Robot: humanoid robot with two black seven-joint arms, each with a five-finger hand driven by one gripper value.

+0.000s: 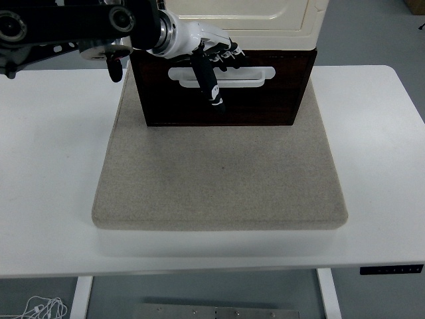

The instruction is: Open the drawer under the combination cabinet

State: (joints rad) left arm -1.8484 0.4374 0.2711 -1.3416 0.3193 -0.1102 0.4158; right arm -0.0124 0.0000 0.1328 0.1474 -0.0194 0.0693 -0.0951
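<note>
The combination cabinet has a cream upper unit standing on a dark brown drawer with a white loop handle. It stands at the back of a beige felt mat. My left arm reaches in from the upper left. My left hand is at the left half of the handle, its fingers open at the handle's top bar and its thumb pointing down across the drawer front. The drawer front sits flush under the upper unit. The right arm is out of view.
The white table carries the mat, which covers the middle from the cabinet to near the front edge. A control panel sits on the table's front right edge. Cables lie on the floor at the lower left.
</note>
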